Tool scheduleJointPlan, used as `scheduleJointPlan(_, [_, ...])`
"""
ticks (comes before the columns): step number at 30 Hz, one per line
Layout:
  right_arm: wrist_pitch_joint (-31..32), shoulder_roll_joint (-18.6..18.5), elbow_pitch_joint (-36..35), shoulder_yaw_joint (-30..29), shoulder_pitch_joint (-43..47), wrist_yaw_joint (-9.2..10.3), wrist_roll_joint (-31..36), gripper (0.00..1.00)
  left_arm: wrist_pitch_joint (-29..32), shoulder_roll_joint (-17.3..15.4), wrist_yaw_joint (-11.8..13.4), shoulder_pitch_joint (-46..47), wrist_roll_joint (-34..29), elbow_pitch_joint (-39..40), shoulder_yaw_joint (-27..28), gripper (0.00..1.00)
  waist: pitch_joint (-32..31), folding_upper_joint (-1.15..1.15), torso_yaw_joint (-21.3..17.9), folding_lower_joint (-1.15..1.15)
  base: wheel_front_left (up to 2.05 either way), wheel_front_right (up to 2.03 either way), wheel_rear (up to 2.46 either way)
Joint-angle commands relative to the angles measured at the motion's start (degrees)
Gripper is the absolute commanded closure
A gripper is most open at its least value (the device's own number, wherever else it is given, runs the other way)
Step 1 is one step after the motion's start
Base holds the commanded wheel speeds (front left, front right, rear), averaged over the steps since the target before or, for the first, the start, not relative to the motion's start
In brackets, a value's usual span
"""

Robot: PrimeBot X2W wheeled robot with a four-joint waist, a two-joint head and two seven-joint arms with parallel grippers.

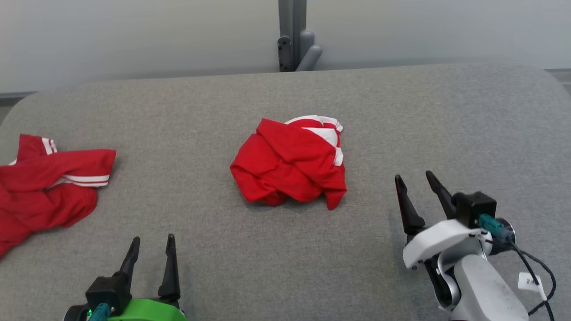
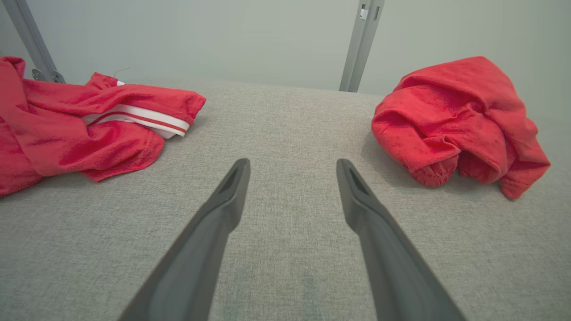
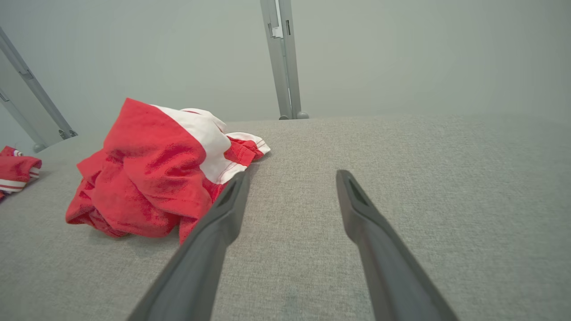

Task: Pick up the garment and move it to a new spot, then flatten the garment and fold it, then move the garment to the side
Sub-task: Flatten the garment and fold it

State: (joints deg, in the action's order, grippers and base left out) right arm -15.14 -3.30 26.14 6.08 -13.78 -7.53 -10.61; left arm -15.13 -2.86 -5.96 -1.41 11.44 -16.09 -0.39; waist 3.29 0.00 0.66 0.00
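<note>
A crumpled red garment (image 1: 290, 162) with white stripes lies bunched in the middle of the grey table (image 1: 285, 98). In the left wrist view the garment (image 2: 455, 125) is at the right; in the right wrist view the garment (image 3: 151, 178) is at the left. My left gripper (image 1: 151, 243) (image 2: 292, 167) stands open near the table's front edge, left of and nearer than the garment, with nothing between its fingers. Open too, my right gripper (image 1: 415, 178) (image 3: 290, 178) hovers to the garment's right, apart from it.
Another red garment with white stripes (image 1: 44, 183) (image 2: 89, 125) lies crumpled at the table's left edge. A grey metal post (image 1: 292, 35) stands behind the table's far edge against a pale wall. Bare grey cloth surface lies to the right and front.
</note>
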Motion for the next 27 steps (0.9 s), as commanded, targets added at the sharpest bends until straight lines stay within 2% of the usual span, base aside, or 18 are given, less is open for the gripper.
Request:
scheduleJointPlan(1, [-0.01,-0.04,1.39,-0.03,-2.35,0.08,-1.10,0.00,-0.03,-0.09,-0.14,1.29,0.02,0.15,-0.94,0.00,4.84,0.00,4.75,0.00,0.00,0.00,0.00])
scheduleJointPlan(7, [-0.01,-0.26,8.53,1.07,-10.94,0.08,-5.92,0.00,-0.03,-0.10,-0.31,3.69,0.46,0.26,-4.47,0.00,9.75,0.00,9.63,0.00,0.00,0.00,0.00])
scheduleJointPlan(12, [-0.01,-0.38,13.65,2.35,-15.32,0.08,-9.71,0.00,-0.03,-0.09,-0.21,5.21,0.47,0.57,-6.41,0.00,12.05,0.00,12.04,0.00,0.00,0.00,0.00])
scheduleJointPlan(19, [-0.01,-0.21,17.05,4.21,-17.66,0.07,-12.52,0.00,-0.03,-0.09,0.34,6.14,0.87,0.69,-6.92,0.00,13.32,0.00,12.79,0.00,0.00,0.00,0.00])
scheduleJointPlan(27, [-0.01,-0.48,14.65,4.65,-17.53,0.08,-13.00,0.00,-0.03,-0.09,0.12,6.66,1.00,0.70,-7.60,0.00,13.51,0.00,12.15,0.00,0.00,0.00,0.00])
